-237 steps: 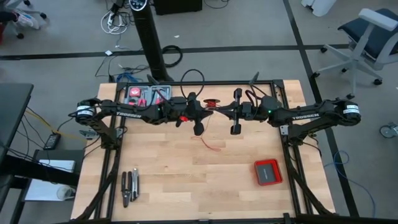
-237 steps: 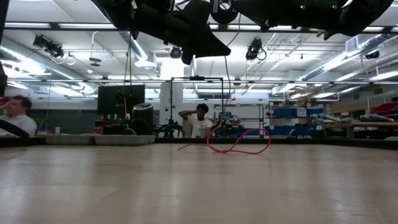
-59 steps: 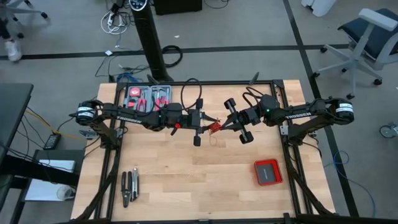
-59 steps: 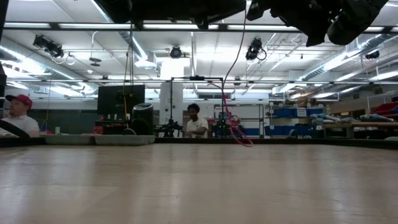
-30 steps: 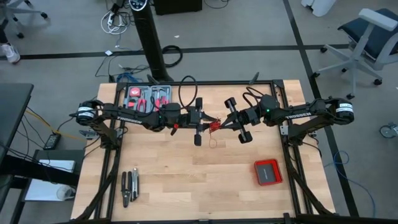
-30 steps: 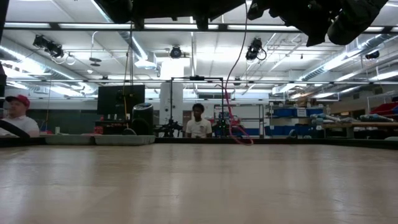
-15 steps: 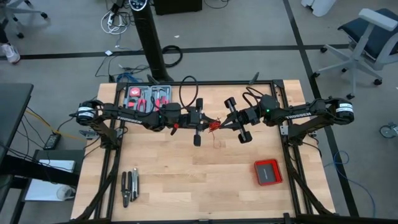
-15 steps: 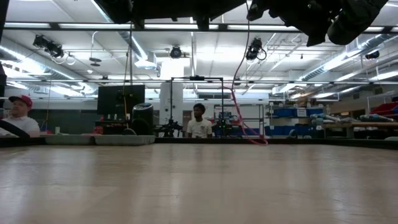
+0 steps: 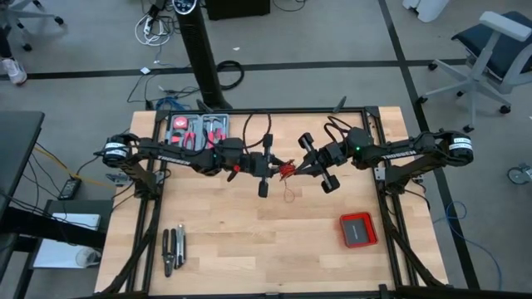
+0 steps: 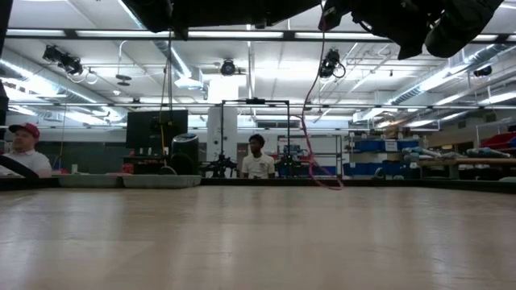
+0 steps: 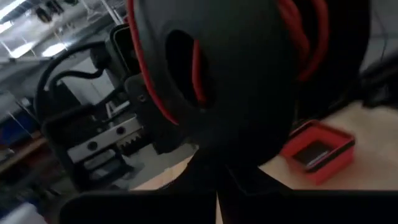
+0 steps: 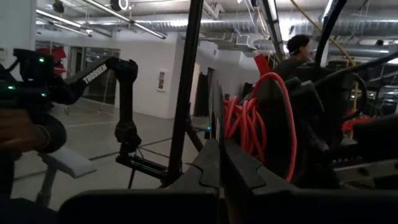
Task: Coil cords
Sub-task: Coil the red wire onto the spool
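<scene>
Wire (image 9: 285,169) mostly wound on spool (image 11: 224,68); short tail hung below spool. Both jaws pinched the spool.

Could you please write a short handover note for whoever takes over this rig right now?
Left gripper: shut, held above mid-table, at the black spool.
Right gripper: shut, meeting the left from the other side.
Red wire: mostly wound on the spool between the grippers; a loose tail hangs toward the table.
Done: most coiling.
Left: wind in the tail.
</scene>
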Controlling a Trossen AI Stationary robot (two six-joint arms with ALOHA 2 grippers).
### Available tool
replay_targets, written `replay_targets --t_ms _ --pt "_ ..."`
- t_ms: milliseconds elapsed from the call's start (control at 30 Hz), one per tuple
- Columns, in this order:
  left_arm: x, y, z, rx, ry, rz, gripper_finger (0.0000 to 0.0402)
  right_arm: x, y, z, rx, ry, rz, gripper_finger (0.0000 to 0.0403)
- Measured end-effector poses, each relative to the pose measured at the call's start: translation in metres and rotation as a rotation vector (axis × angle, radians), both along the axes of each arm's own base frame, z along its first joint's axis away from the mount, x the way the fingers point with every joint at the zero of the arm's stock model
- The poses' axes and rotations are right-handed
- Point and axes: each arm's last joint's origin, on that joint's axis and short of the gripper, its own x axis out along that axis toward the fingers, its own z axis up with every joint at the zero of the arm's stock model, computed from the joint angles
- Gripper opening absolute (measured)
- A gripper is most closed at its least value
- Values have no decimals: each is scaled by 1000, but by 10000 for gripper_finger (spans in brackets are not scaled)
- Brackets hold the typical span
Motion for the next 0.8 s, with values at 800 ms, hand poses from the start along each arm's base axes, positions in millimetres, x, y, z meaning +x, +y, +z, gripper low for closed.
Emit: replay_targets --t_ms 800 --pt "0 5 3 150 -35 163 0 -1 -11 -9 123 191 126 1"
